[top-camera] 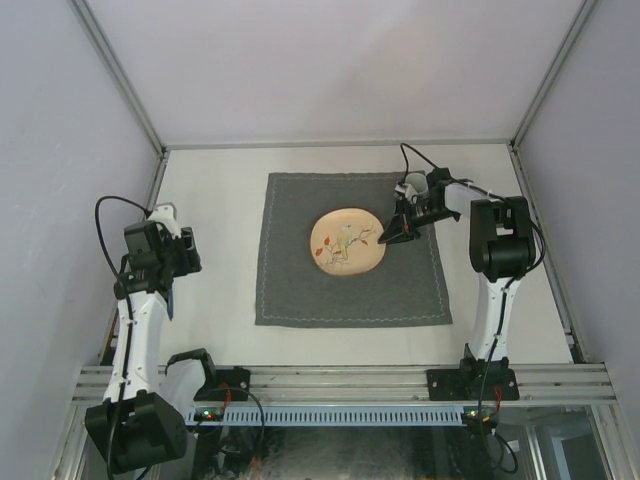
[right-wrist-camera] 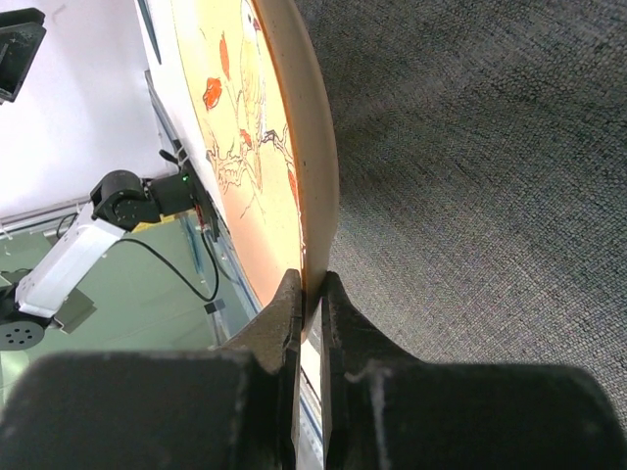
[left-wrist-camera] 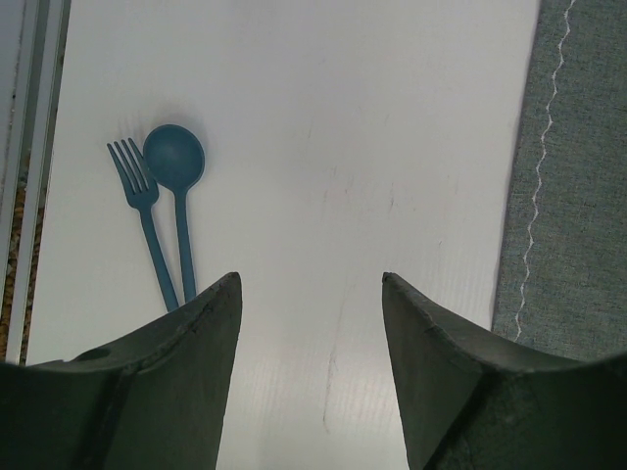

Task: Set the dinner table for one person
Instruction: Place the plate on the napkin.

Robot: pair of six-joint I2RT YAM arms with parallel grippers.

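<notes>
While the right gripper (right-wrist-camera: 312, 284) pinches the plate (top-camera: 346, 244) by its rim, jaws clamped tight on that thin edge, the plate hangs over the middle of the mat (top-camera: 300, 290). From the wrist view it looks tipped up, and I cannot tell whether its far side touches the mat. The table (top-camera: 210, 200) spreads under it all, with the mat laid on its centre.

Left of the mat, the left gripper (left-wrist-camera: 311, 284) hovers over bare table with its jaws wide apart and nothing between them. Further left of the mat lie a fork (left-wrist-camera: 142, 211) and a spoon (left-wrist-camera: 174, 157), side by side, handles touching or nearly so.

My worry is the plate. A grip on so little rim could let it swing or slip, and letting go while it tilts would drop it with a clatter or drag the mat askew. Later, with the handles so close, the left gripper might catch both or nudge one toward the rail.
</notes>
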